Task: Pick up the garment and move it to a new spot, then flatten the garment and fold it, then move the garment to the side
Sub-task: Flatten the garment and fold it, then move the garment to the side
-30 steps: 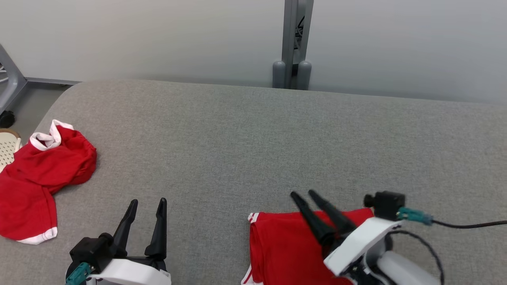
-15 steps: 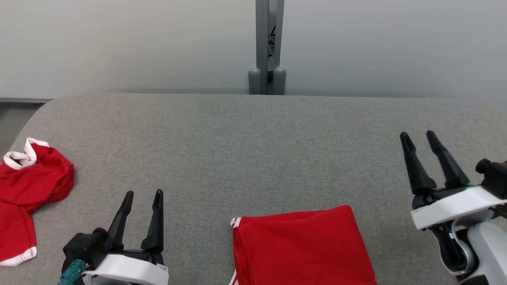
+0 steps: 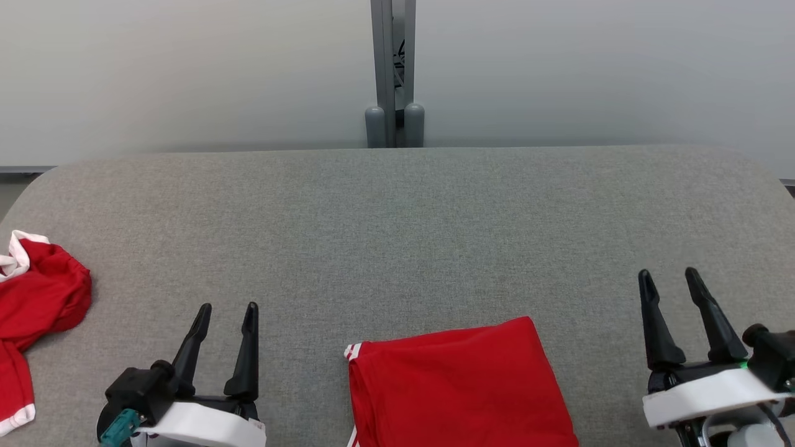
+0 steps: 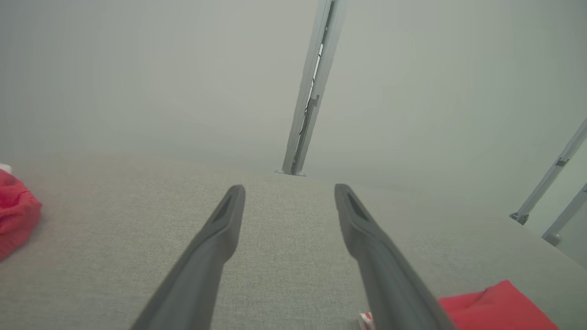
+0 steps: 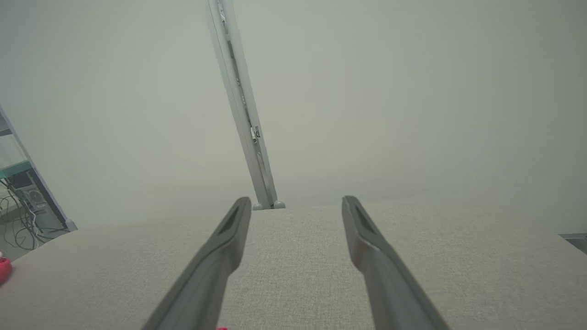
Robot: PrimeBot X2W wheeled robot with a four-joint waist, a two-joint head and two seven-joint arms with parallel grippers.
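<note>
You have the folded garment (image 3: pixel 456 385), red with white trim at its left corner, lying flat on the grey fabric table (image 3: pixel 397 236) at the near edge, roughly centred between the two arms; its lower part runs off the bottom of the head view. Left gripper (image 3: pixel 228 307) sits at lower left, fingers pointing up the view, jaws released and spread, only table cloth between them. It is near the garment's left edge and apart from it. Right gripper (image 3: pixel 667 273) sits at lower right, jaws likewise released with bare table between the fingers, well apart from the garment's right edge. A second red garment, the crumpled garment (image 3: pixel 37 298) with white cuffs, lies bunched at the table's far left edge, well apart from the folded one and cut by the frame. A grey post (image 3: pixel 392 68) stands upright behind the table's far edge against the pale wall (image 3: pixel 186 68). In the left wrist view you see that gripper's fingers parted over the cloth, a corner of the folded garment (image 4: pixel 497 307) at lower right and the crumpled garment (image 4: pixel 16 215) at the left edge. In the right wrist view the fingers are parted over bare cloth, pointing toward the post (image 5: pixel 240 105).
</note>
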